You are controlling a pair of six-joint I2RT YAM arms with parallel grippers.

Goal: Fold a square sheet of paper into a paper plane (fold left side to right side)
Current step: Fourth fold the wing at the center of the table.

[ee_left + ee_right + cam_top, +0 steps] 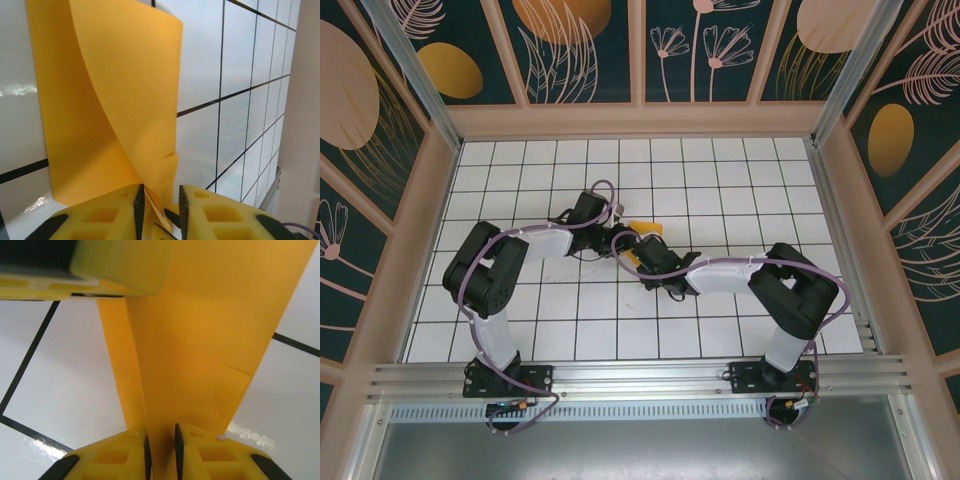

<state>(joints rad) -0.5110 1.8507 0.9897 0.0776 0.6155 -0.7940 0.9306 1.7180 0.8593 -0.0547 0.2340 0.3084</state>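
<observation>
The square sheet of paper (647, 230) is orange-yellow and folded, and it is held up off the white grid table between the two grippers at the middle. In the left wrist view the paper (110, 100) rises as a curved sheet. Its lower edge runs between my left gripper's (159, 195) yellow fingers, touching the left pad, with a gap to the right pad. My right gripper (161, 435) is closing on a folded strip of the paper (200, 340). One finger of the left gripper (120, 265) shows above it. Seen from above, the left gripper (620, 238) and right gripper (638, 258) almost touch. A paper plane is out of view.
The white grid table (720, 180) is ringed by wooden walls (640, 120) at the back and both sides. An aluminium rail (640, 375) carrying both arm bases runs along the near edge. The elbows of both arms stick out to the left and right.
</observation>
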